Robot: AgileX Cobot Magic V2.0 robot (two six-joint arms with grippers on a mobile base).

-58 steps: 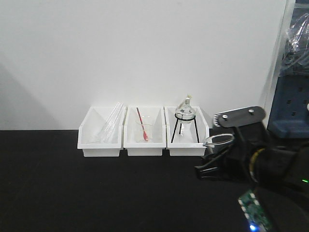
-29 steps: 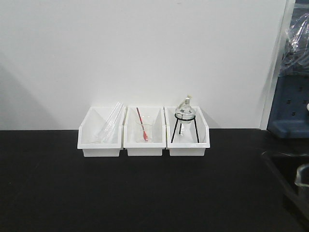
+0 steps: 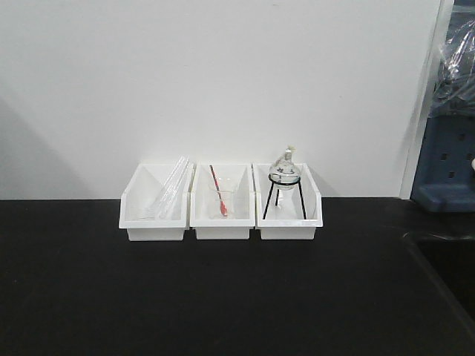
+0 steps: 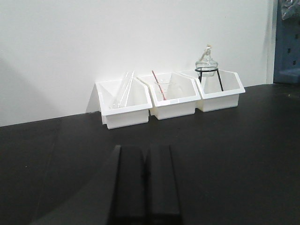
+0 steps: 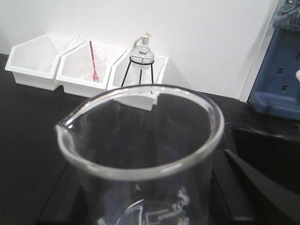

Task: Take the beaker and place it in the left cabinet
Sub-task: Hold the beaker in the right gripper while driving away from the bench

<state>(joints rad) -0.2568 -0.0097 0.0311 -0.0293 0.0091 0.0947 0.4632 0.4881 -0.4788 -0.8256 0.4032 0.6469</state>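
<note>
The beaker (image 5: pixel 140 171), clear glass with a pouring spout at its left and white markings, fills the right wrist view. My right gripper (image 5: pixel 145 201) is shut on it, with a black finger on either side (image 5: pixel 253 187), and holds it above the black bench. My left gripper (image 4: pixel 145 183) is shut and empty, low over the bench, in front of the white bins. Neither gripper shows in the front view. The left cabinet is out of view.
Three white bins stand against the wall: the left one (image 3: pixel 152 222) holds glass tubes, the middle one (image 3: pixel 221 222) a beaker with a red rod, the right one (image 3: pixel 288 222) a round flask on a black stand. A blue unit (image 3: pixel 445 170) stands at far right, past the bench edge.
My right gripper with the beaker was at the lower right of the front view one second ago. It moved out toward the lower right and no longer shows there.
</note>
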